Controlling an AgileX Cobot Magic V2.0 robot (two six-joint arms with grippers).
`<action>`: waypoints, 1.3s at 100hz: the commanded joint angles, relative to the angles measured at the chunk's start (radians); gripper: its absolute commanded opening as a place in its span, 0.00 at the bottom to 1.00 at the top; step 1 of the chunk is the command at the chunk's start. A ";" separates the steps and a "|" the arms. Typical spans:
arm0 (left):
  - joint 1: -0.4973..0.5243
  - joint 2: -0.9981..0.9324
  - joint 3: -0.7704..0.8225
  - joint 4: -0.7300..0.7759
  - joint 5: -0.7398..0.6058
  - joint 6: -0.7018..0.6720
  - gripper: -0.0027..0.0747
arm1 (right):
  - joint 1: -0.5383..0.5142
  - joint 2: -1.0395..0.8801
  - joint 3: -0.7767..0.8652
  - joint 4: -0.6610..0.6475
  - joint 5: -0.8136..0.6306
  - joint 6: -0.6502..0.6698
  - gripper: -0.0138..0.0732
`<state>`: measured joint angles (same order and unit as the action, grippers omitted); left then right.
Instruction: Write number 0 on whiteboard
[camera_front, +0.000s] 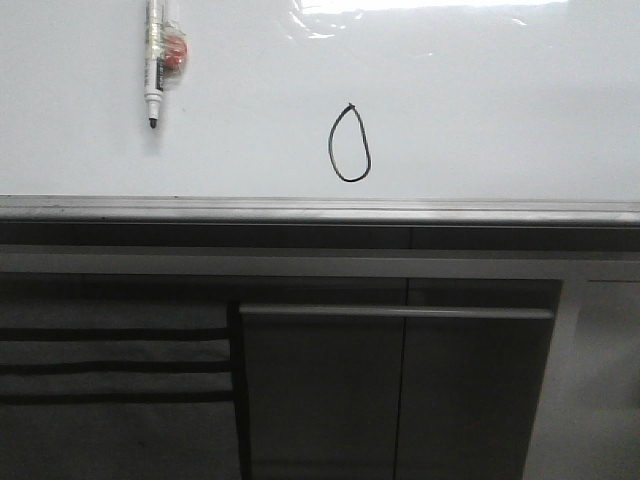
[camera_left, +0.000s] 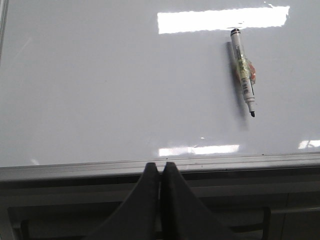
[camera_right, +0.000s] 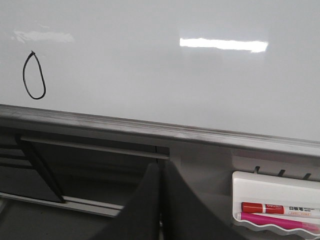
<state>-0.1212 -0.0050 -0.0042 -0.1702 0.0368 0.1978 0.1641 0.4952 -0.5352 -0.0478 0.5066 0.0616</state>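
The number 0 (camera_front: 350, 146) is a thin black egg-shaped loop on the glossy whiteboard (camera_front: 480, 100), just above its grey edge strip. It also shows in the right wrist view (camera_right: 34, 76). A black-tipped marker (camera_front: 156, 62) with an orange-red lump on its barrel sticks to the board at the upper left, tip down; it shows in the left wrist view too (camera_left: 243, 74). My left gripper (camera_left: 160, 167) is shut and empty, below the board's edge strip. My right gripper (camera_right: 161, 167) is shut and empty, in front of the cabinet. Neither gripper shows in the front view.
A dark grey cabinet (camera_front: 320, 380) with a long handle bar (camera_front: 395, 313) stands below the board. A white holder (camera_right: 275, 200) at the right, under the board, holds a red marker (camera_right: 280, 208) and a pink one (camera_right: 277, 221).
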 joint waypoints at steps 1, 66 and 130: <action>0.001 -0.025 0.024 -0.008 -0.076 -0.010 0.01 | -0.005 0.003 -0.025 -0.010 -0.075 0.000 0.07; 0.001 -0.025 0.024 -0.008 -0.076 -0.010 0.01 | -0.153 -0.325 0.302 0.077 -0.404 0.000 0.07; 0.001 -0.025 0.024 -0.008 -0.076 -0.010 0.01 | -0.154 -0.524 0.556 0.077 -0.548 0.003 0.07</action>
<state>-0.1212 -0.0050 -0.0042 -0.1702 0.0368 0.1956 0.0167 -0.0109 0.0096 0.0288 0.0347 0.0631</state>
